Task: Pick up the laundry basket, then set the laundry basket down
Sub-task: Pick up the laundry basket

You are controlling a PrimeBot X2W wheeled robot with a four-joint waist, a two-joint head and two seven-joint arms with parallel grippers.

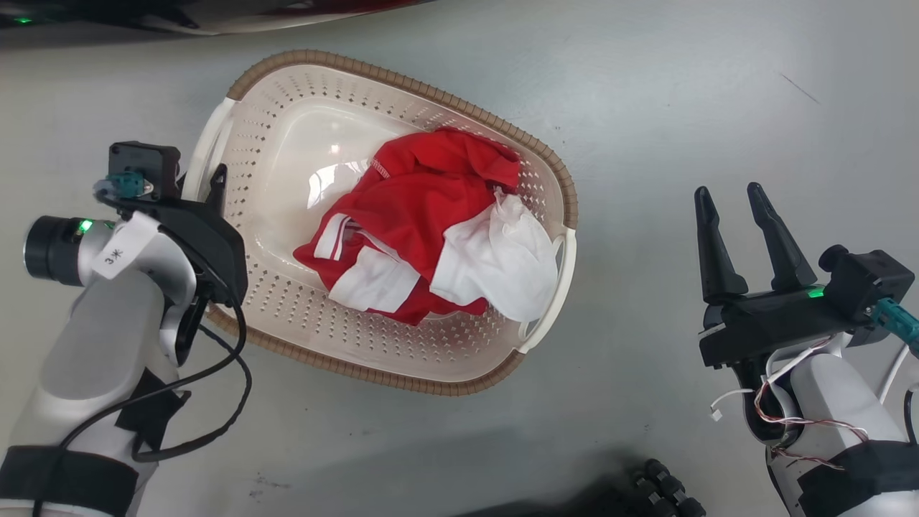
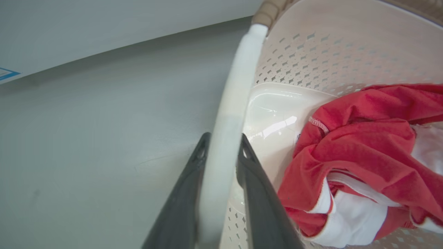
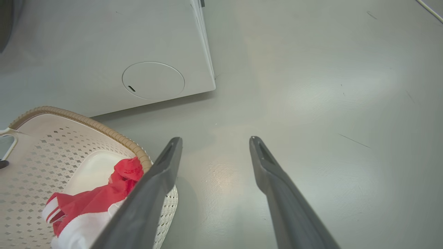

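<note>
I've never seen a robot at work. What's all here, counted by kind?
laundry basket: 1
heap of red and white clothes: 1
pincers: 2, the left pincer and the right pincer
white machine: 1
Total: 5

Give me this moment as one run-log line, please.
left pincer: shut on laundry basket handle | right pincer: open over floor | contents: red and white clothes

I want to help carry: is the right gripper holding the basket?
No, the right gripper is open above the floor, apart from the laundry basket.
</note>
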